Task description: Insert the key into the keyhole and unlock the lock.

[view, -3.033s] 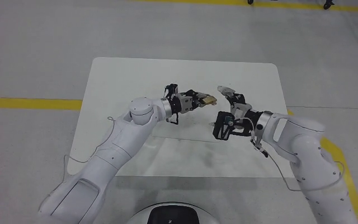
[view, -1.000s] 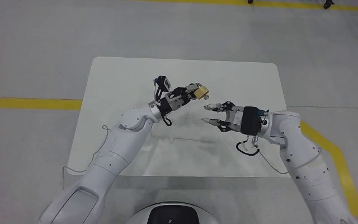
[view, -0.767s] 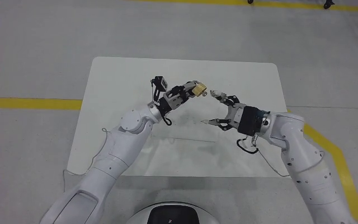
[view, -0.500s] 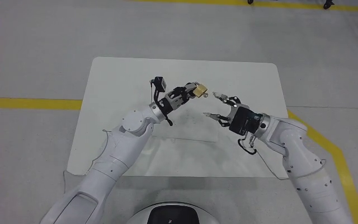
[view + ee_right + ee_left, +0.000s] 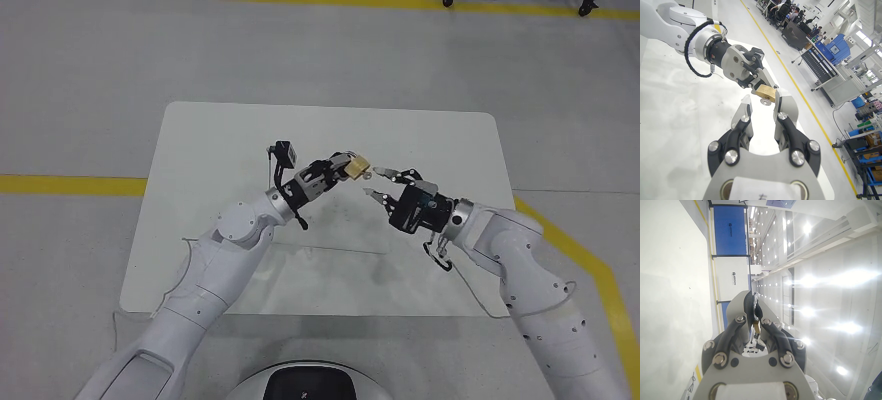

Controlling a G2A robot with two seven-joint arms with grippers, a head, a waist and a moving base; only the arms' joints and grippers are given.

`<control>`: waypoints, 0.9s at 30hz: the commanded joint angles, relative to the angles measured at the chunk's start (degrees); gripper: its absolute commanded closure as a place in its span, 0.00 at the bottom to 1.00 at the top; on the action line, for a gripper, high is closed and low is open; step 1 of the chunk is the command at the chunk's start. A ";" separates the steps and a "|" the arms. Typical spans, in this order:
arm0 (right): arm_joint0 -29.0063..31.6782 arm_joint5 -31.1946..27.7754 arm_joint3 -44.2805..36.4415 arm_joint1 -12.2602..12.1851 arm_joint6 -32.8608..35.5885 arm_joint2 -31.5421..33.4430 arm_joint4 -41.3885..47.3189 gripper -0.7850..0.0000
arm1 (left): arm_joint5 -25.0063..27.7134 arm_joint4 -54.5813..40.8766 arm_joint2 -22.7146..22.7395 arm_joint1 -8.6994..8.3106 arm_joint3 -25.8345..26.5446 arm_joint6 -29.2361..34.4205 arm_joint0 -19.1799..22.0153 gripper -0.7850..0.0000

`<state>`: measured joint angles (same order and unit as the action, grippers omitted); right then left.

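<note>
Left hand (image 5: 338, 168) clamps the brass lock (image 5: 766, 91), key (image 5: 766, 101) seemingly already seated in it, while the right hand (image 5: 762, 97), open and empty, brackets the key, unlocking turn not yet made.

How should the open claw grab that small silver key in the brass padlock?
Probably pinch the flat round head of the small silver key, the only part showing, across its faces. Come in from the end away from the left gripper clamping the brass padlock; the open right gripper faces it.
</note>
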<state>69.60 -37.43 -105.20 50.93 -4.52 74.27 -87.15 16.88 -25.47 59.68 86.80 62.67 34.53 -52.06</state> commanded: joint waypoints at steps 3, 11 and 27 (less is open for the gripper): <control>-0.13 -0.49 0.10 0.09 0.71 -0.37 -0.71 0.58 | 0.16 -0.01 -0.09 0.04 0.30 0.06 -0.35 1.00; -1.86 -1.07 0.79 0.45 1.45 -1.54 -1.61 0.62 | 0.23 0.40 0.15 -0.06 1.25 0.43 -1.07 1.00; -2.14 -0.18 1.95 0.99 2.53 -2.39 -2.40 1.00 | 0.15 0.29 0.60 -0.07 1.83 0.24 -1.38 1.00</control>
<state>67.42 -37.60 -103.25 51.90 -2.03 71.86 -89.65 17.00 -25.16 60.29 86.72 64.56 34.76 -53.47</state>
